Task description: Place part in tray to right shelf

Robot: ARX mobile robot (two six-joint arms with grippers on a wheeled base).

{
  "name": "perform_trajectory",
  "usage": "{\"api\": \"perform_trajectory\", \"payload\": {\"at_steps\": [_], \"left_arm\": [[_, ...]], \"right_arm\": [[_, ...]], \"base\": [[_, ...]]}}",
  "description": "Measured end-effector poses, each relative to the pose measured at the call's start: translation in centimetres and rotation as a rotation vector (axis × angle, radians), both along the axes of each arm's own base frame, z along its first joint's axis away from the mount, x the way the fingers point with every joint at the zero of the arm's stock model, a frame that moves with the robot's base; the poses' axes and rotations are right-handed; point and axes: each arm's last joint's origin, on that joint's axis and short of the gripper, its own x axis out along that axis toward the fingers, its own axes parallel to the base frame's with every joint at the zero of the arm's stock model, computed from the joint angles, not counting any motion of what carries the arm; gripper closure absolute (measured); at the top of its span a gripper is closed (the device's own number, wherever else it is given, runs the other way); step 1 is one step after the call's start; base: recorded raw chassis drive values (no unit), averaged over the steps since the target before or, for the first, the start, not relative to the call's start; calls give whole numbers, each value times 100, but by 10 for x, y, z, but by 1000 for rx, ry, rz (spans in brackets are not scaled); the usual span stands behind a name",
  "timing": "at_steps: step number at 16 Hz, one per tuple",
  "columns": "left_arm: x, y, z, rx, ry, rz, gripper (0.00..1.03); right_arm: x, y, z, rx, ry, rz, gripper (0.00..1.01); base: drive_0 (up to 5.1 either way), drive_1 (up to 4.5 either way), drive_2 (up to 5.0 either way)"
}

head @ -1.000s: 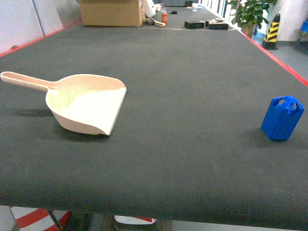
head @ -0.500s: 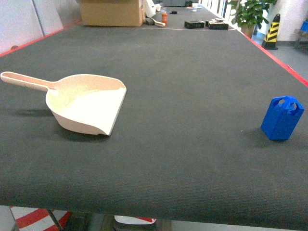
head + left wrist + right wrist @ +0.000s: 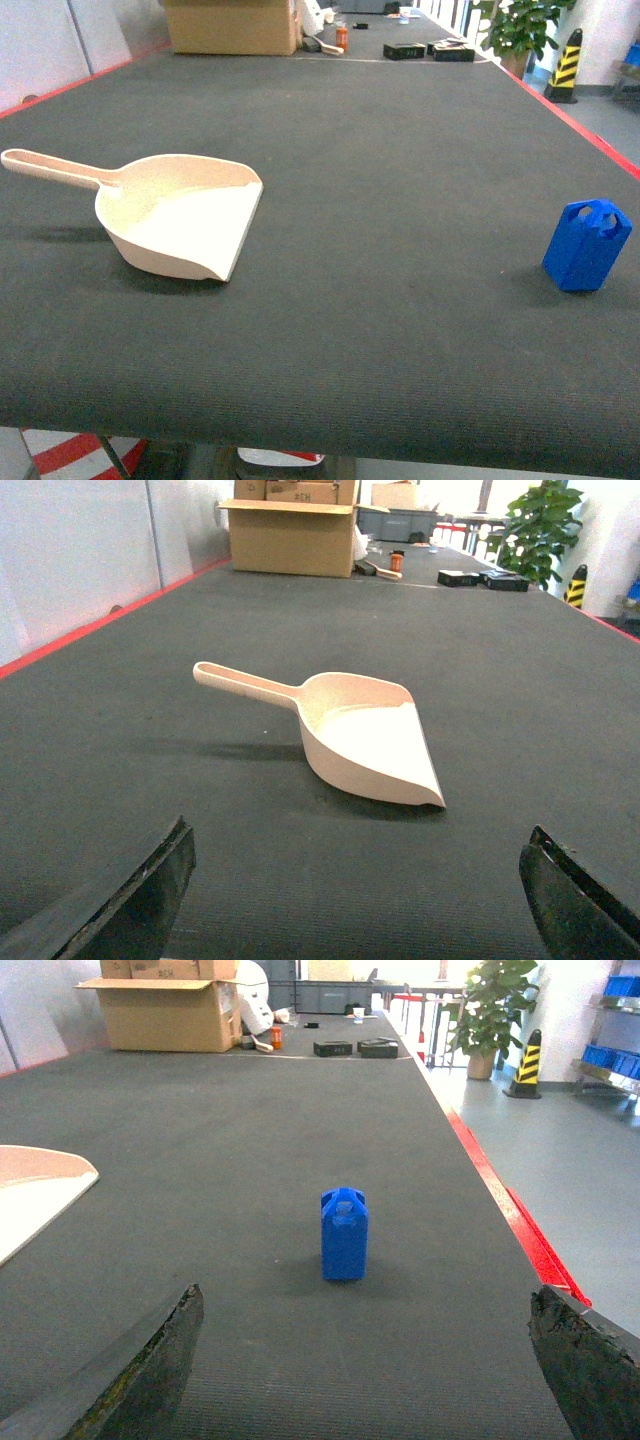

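Part [image 3: 587, 245] stands upright near the bench's [image 3: 380, 150] right edge, holed top upward; both my grippers [image 3: 355, 900] [image 3: 365, 1370] gape wide, holding nothing.

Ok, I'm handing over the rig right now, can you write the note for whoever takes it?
Left claw: open, empty, low over the mat and facing the tray.
Right claw: open, empty, lined up on the part.
Tray lies on the dark mat at the left, handle pointing left, nothing in it.
Part stands upright on the mat at the right, well apart from the tray, near the red edge.
Done: nothing yet; neither thing is held.
Left: pick up the part, put it in the tray, then take the tray to the right shelf, which is in view at the right edge of the right wrist picture.
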Motion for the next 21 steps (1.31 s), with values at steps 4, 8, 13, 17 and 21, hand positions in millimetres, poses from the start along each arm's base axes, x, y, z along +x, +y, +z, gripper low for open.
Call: {"api": "perform_trajectory", "payload": {"at_steps": [4,8,13,17,21], "left_arm": [[19,12,2,-431,130,161,5],[97,36,31,-870,56,39,5],[197,51,-5,-1018,212,166,5],[201,53,2,-1016,151,93,5],[271,77,-15,-1088,93,69,5]], "right_arm": [[0,0,0,0,0,0,3],[0,0,0,0,0,0,3],[0,0,0,0,0,0,3],[0,0,0,0,0,0,3],[0,0,0,0,0,0,3]], "base": [[0,0,0],[0,0,0],[0,0,0],[0,0,0],[0,0,0]]}}
